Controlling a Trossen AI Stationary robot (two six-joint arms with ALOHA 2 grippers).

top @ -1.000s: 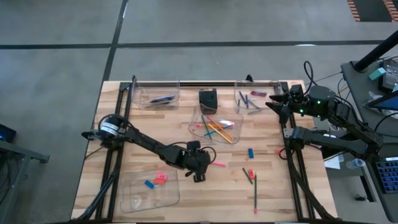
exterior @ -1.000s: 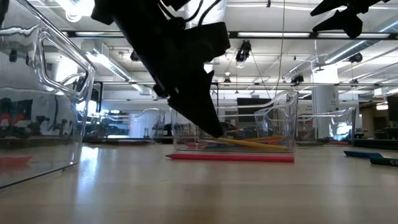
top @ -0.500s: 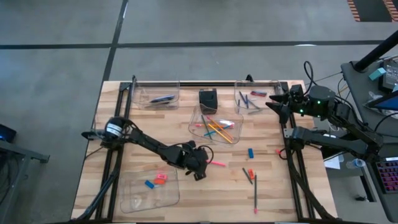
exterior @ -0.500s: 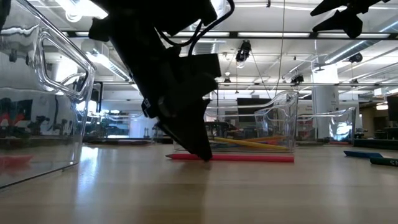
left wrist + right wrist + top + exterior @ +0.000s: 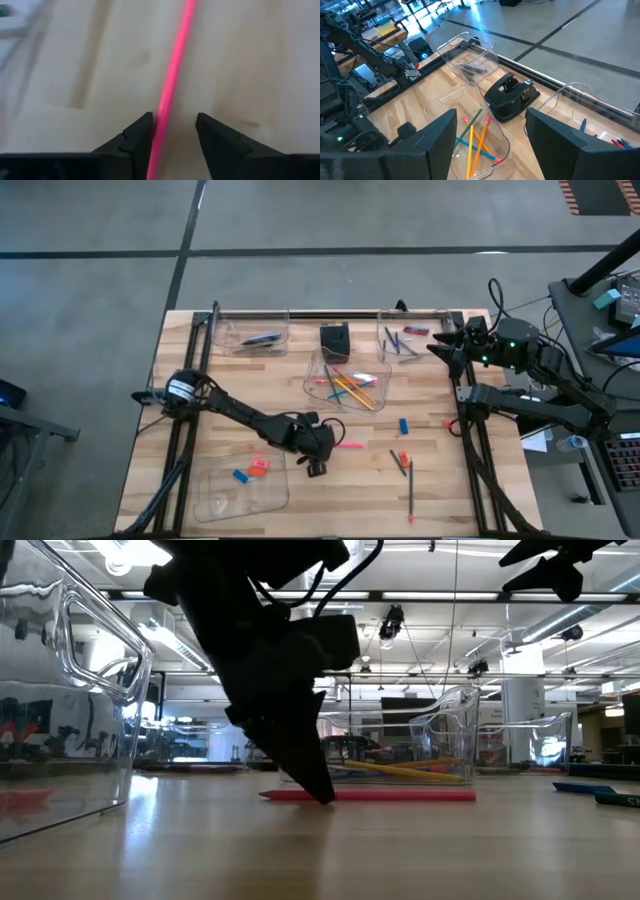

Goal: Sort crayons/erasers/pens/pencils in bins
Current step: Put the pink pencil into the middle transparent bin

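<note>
While your left gripper (image 5: 172,131) sits low on the table (image 5: 220,405), its fingers (image 5: 135,137) straddle the pink pencil (image 5: 172,75): one finger touches the stick, the other stands a little apart, so the claw is part-spread around it and not pinching. In the low view the fingertips reach the wood at the pencil's near end, and the pencil (image 5: 400,795) lies flat.

Take the middle bin (image 5: 345,380) as your landmark. The pink pencil (image 5: 350,444) lies just in front of it, on bare wood. Inside that bin you have several pencils (image 5: 350,388), orange, green and blue among them. The black box (image 5: 334,340) stands just behind it. To its left rear a bin (image 5: 252,333) holds a dark pen (image 5: 262,338); to its right rear another bin (image 5: 405,340) holds short sticks. Well in front and left, a bin (image 5: 240,485) holds a blue and a red eraser (image 5: 257,468).

Your right gripper (image 5: 490,140) waits beyond the bin's right rear, claw spread wide, holding nothing.
</note>
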